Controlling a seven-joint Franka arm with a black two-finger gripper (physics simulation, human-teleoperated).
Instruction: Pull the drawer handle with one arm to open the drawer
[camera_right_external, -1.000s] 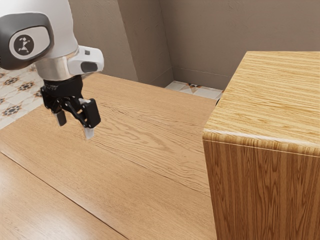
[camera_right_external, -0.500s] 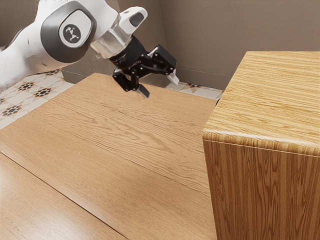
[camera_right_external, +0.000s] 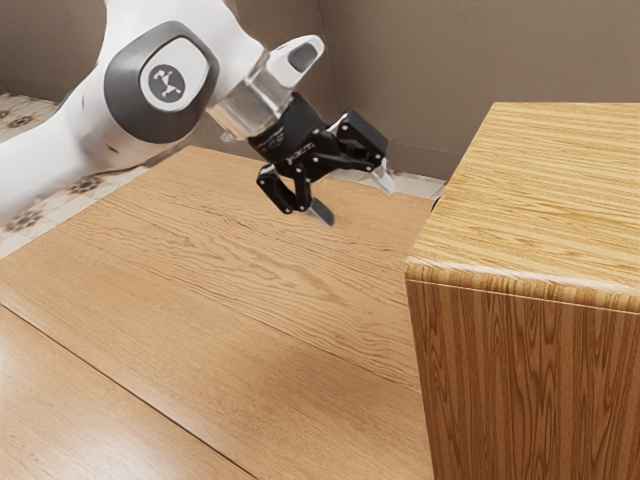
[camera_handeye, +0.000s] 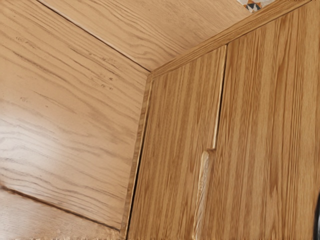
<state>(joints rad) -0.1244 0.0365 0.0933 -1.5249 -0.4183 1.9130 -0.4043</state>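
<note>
A tall wooden cabinet (camera_right_external: 540, 250) stands on the table at the exterior view's right. The wrist view faces its front (camera_handeye: 175, 150), where a narrow seam splits two panels that look flush with each other. A slim wooden handle (camera_handeye: 202, 192) runs along the front beside that seam. My black gripper (camera_right_external: 353, 198) hangs above the table, to the exterior view's left of the cabinet's far corner, tilted sideways toward the cabinet. It is open with nothing between its fingers and is apart from the cabinet.
The wide wooden table (camera_right_external: 200, 300) stretches under the arm and in front of the cabinet. Patterned floor tiles (camera_right_external: 392, 180) show beyond the table's far edge, below a plain brown wall (camera_right_external: 420, 70).
My arm has swung from the exterior view's left toward the cabinet. The hand rose and turned from pointing down to pointing sideways. The fingers stayed open.
</note>
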